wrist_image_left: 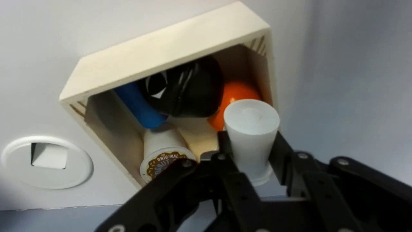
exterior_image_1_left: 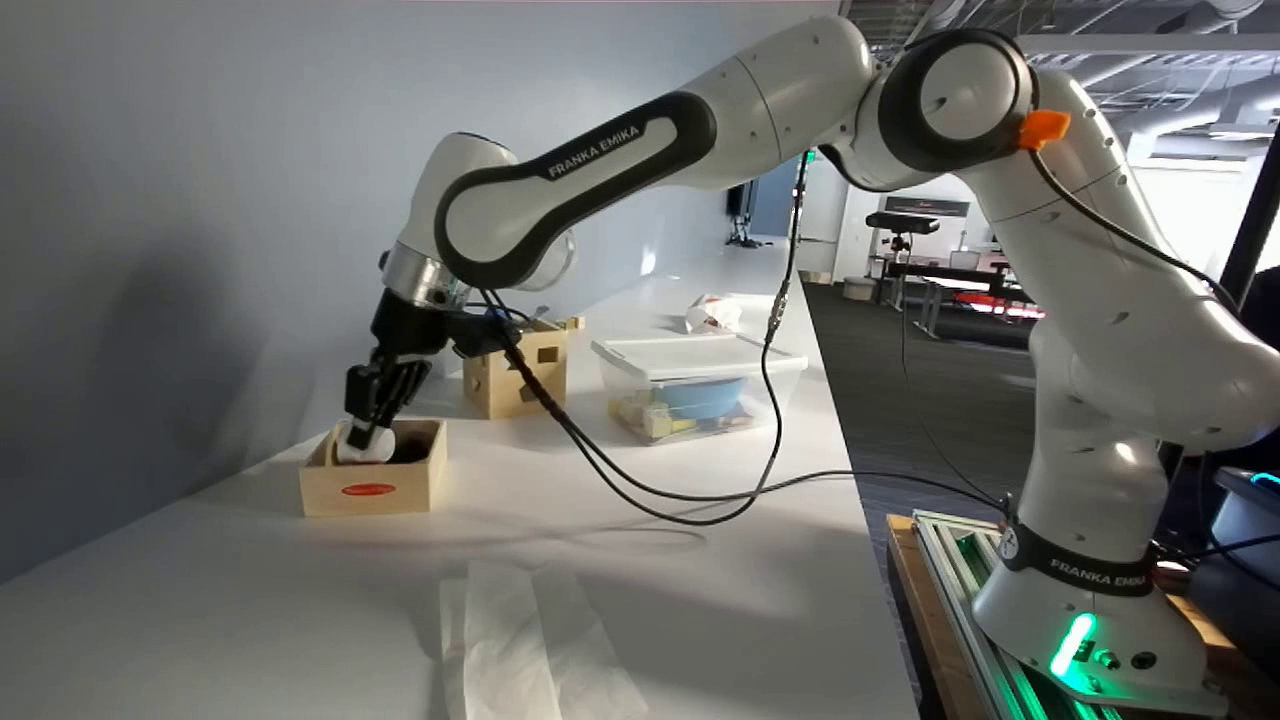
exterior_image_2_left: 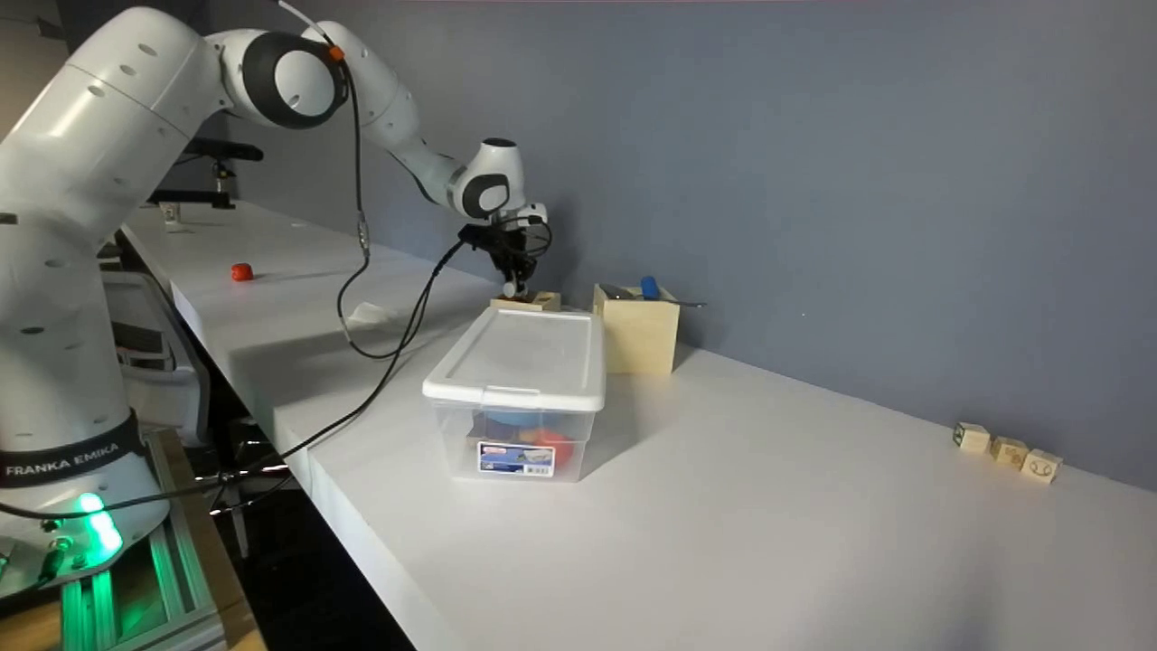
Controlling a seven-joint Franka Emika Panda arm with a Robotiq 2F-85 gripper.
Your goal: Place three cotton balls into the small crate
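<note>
small crate (wrist_image_left: 164,53) of smooth matt wood, white cup (wrist_image_left: 252,141) of smooth plastic, tub (exterior_image_2_left: 511,400) of clear plastic

In an exterior view the worktop (exterior_image_1_left: 700,590) is bright and evenly lit, a soft shadow spreads over the wall (exterior_image_1_left: 300,120) at the left, and the far background (exterior_image_1_left: 1195,220) at the right washes out to white. In both exterior views a lamp (exterior_image_1_left: 1074,644) glows green low on the arm (exterior_image_1_left: 760,110), which carries small glossy highlights, and far detail looks smeared. In an exterior view the tub (exterior_image_2_left: 520,353) casts a grey shadow to its right. The wrist view is soft, the jaws dark and slightly blurred, the inside of the crate (wrist_image_left: 167,46) shaded
</note>
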